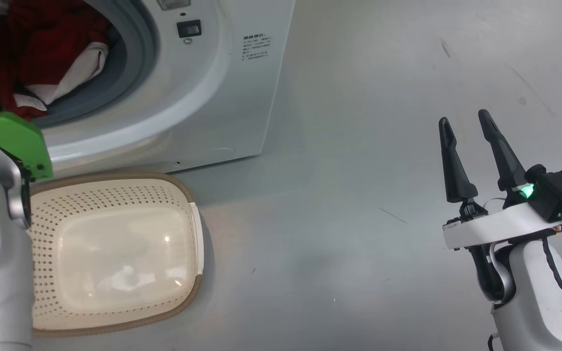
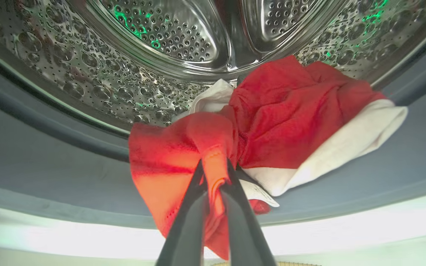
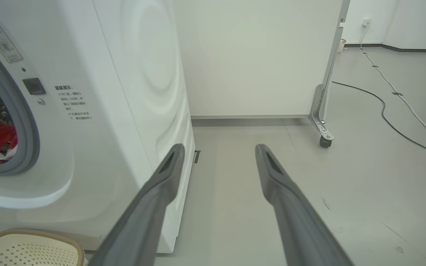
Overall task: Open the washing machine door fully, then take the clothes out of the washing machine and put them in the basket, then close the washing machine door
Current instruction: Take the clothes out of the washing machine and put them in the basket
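Note:
The white washing machine (image 1: 212, 87) stands at the upper left, and its door is out of view. The red clothes (image 2: 279, 111) with white trim lie at the drum's mouth, spilling over the grey seal (image 2: 50, 159). My left gripper (image 2: 215, 164) is shut on a fold of the red fabric at the seal's lip. The clothes (image 1: 32, 44) also show in the head view, above my left arm's green bracket (image 1: 12, 136). The cream basket (image 1: 115, 176) sits on the floor just before the machine, nothing in it. My right gripper (image 1: 464, 118) hangs open over the floor to the right, holding nothing.
Bare grey floor (image 1: 359, 195) stretches right of the machine. In the right wrist view my right gripper (image 3: 219, 147) points past the machine's corner at a white panel on a caster (image 3: 323, 140), with cables (image 3: 383, 107) on the floor beyond.

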Motion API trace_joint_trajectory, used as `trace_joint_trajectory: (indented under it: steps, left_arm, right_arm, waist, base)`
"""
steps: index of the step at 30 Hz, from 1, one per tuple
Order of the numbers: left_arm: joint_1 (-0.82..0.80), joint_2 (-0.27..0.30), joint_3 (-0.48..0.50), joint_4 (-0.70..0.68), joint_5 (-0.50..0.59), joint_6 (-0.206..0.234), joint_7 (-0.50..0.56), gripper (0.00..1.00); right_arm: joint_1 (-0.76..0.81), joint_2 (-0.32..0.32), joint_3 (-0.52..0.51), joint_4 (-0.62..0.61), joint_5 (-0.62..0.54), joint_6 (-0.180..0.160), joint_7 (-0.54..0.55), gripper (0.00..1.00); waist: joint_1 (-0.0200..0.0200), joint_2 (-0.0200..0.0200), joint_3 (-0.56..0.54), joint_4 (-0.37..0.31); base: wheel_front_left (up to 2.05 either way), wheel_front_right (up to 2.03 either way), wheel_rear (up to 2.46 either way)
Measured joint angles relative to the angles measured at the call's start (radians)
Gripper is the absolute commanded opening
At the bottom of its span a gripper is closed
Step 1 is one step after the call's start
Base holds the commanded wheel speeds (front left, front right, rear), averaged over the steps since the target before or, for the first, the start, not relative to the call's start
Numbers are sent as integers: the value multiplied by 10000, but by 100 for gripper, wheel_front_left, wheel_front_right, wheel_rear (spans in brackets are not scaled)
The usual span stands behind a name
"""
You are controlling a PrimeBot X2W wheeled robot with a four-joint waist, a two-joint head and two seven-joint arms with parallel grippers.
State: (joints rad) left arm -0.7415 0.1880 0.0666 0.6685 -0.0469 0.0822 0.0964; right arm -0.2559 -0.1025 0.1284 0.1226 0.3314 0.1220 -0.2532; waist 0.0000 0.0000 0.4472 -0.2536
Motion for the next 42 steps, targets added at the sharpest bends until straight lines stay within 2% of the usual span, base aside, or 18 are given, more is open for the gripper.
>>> trace_joint_trajectory:
  steps: [7, 13, 21, 36, 42]
  left_arm:
    - [829, -514, -69, -10, -362, -290, -1166, 0]
    - [1478, -721, -176, -178, -408, -520, -2111, 0]
    - [2079, -861, -165, -790, -564, -612, -3346, 0]
    - [2507, -1045, -316, -3072, -570, -713, -3530, 0]
    - [2509, -1068, -362, -4759, -518, -790, -3530, 0]
  right_arm:
    - [435, -104, -15, 128, -104, 0, 0, 100]
    - [779, -130, 12, 219, -174, 0, 0, 100]
    - [1352, -146, 19, 320, -192, 0, 0, 100]
    - [1631, -151, 8, 144, -251, 0, 0, 100]
    - [1650, -138, -44, 69, -251, 0, 0, 100]
  waist:
    - [0, 0, -763, 312]
    - [0, 0, -1437, 585]
    - [0, 0, -2263, 915]
    - [0, 0, -2842, 1252]
    - [0, 0, -2851, 1284]
  base:
    - [0, 0, 0]
    - [0, 0, 0]
    - [0, 0, 0]
    - [0, 0, 0]
    - [0, 0, 0]
